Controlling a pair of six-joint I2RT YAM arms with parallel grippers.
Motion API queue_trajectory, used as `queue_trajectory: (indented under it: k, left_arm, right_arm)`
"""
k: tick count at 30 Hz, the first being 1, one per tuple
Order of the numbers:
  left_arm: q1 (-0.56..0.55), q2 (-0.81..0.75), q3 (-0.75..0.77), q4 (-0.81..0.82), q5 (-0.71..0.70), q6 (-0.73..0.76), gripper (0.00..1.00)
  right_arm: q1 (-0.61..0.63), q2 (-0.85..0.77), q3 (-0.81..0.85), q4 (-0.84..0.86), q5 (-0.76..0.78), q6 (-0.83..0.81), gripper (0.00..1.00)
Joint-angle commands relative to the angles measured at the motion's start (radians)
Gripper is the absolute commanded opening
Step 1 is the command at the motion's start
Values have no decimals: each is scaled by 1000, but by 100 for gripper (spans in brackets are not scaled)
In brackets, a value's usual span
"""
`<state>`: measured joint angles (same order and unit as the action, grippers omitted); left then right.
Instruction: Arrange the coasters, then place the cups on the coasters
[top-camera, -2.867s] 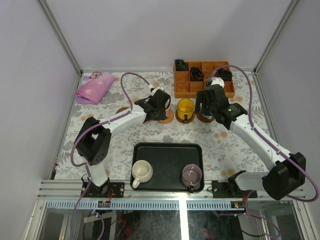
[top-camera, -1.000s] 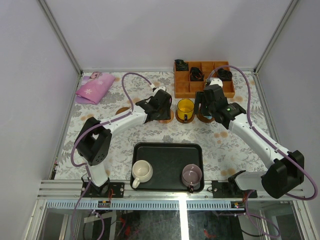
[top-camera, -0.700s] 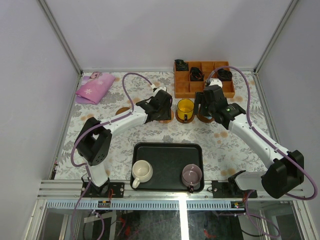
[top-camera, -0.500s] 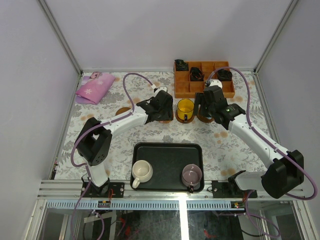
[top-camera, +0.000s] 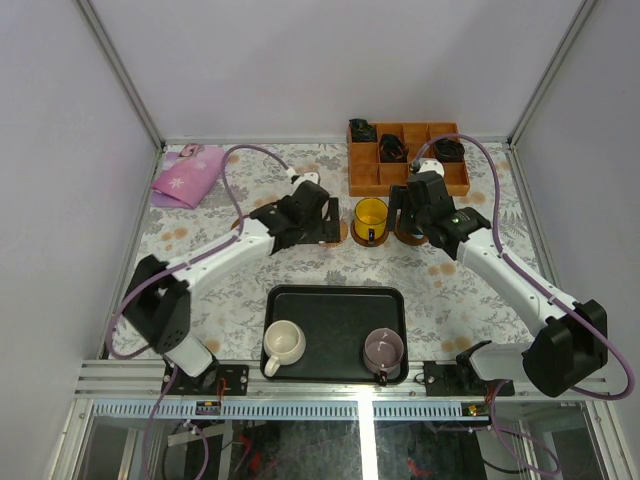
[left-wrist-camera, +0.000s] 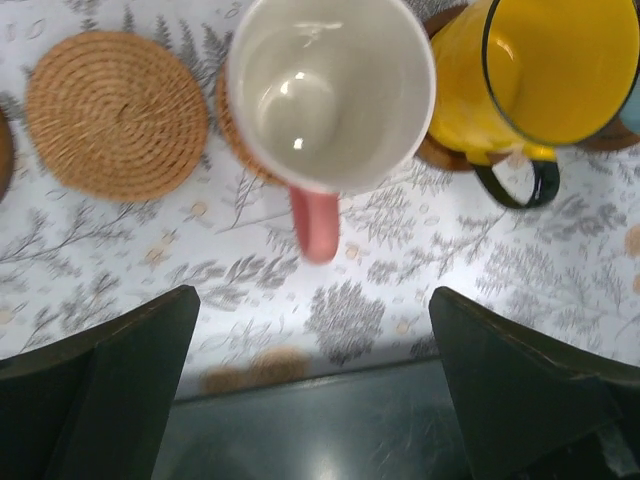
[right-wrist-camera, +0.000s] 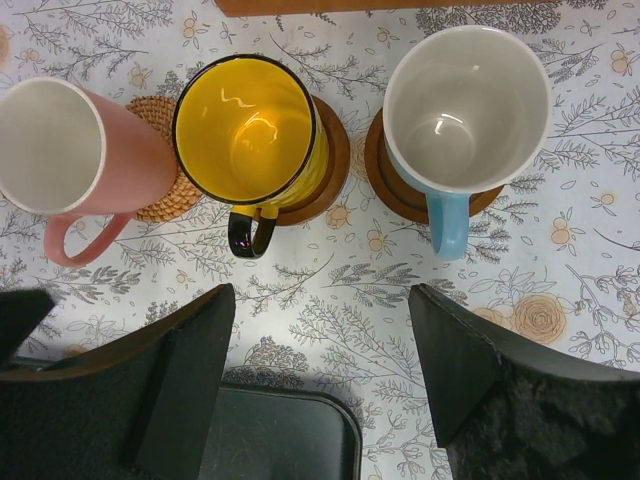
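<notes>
Left wrist view is showing the left pincer (left-wrist-camera: 312, 300) spread wide and grasping nothing, hanging just short of the pink cup (left-wrist-camera: 330, 90), which is sitting on a coaster. Beside it a tan coaster (left-wrist-camera: 117, 115) is lying bare. The right pincer (right-wrist-camera: 320, 292) is likewise gaping empty near the yellow cup (right-wrist-camera: 248, 130) and blue cup (right-wrist-camera: 465, 110), each resting on a dark coaster. The cream cup (top-camera: 284, 343) and mauve cup (top-camera: 384, 349) are waiting in the black tray (top-camera: 335, 300) on the counter (top-camera: 420, 270), so I am judging two placements left. No readable writing is showing anywhere.
</notes>
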<state>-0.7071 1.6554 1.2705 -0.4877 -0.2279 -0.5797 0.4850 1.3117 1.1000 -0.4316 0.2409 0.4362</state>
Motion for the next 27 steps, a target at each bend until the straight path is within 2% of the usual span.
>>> queue_trajectory:
  k: [1, 6, 12, 19, 22, 27]
  left_arm:
    - [-8, -164, -67, -145, 18, 72, 100]
    - [-27, -372, -136, -334, 112, 98, 100]
    - [-99, -546, -199, -454, 219, -36, 100]
    - [-293, -543, -274, -524, 149, -176, 100]
    - [-330, -507, -261, -489, 95, -140, 100]
    - [-340, -436, -239, -355, 78, 4, 100]
  right_arm:
    - [-6, -4, 46, 40, -26, -22, 78]
    - [-6, 34, 71, 44, -49, -38, 78]
    - [-6, 90, 117, 38, -72, -63, 78]
    - [-6, 51, 69, -25, -95, -60, 76]
    - [-6, -18, 29, -100, -93, -76, 72]
    - [-6, -160, -31, -271, -66, -59, 63]
